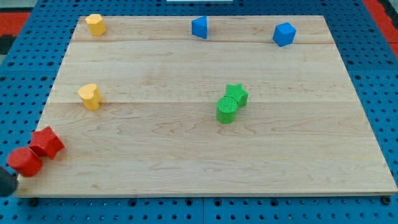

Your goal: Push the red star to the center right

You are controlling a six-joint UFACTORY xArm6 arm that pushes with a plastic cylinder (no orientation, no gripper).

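Observation:
The red star (pixel 47 142) lies at the board's lower left edge. A red round block (pixel 25 162) touches it on its lower left side and hangs partly off the board's corner. A dark shape that looks like my tip (pixel 7 182) shows at the view's bottom left edge, just below and left of the red round block and very close to it. Most of the rod is out of view. The wooden board (pixel 292 143) stretches away to the view's right.
A green star (pixel 237 93) and a green round block (pixel 227 109) touch each other near the middle. A yellow heart (pixel 90 96) is at mid left and a yellow block (pixel 95 24) at top left. Two blue blocks (pixel 199 27) (pixel 284 33) are along the top.

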